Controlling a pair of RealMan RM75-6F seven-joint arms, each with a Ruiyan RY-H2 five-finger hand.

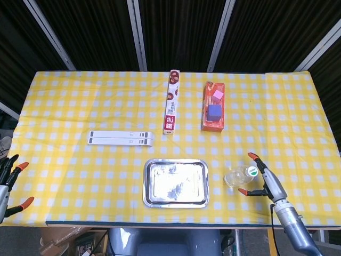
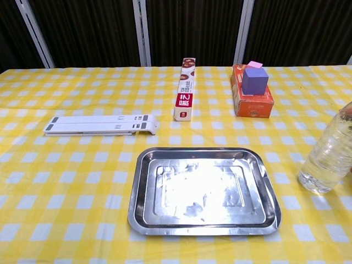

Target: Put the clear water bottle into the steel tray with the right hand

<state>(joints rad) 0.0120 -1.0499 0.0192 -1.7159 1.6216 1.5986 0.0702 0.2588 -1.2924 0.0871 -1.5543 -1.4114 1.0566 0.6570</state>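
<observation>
A counter under a yellow-and-white checked cloth carries a steel tray near its front edge. Just right of the tray stands a bottle. Behind the tray lie a white stand to the left, a long narrow box, and an orange box to the right.

tray: steel, glossy, scuffed
bottle: clear plastic, shiny
cloth: matt yellow check
stand: white matt plastic
</observation>
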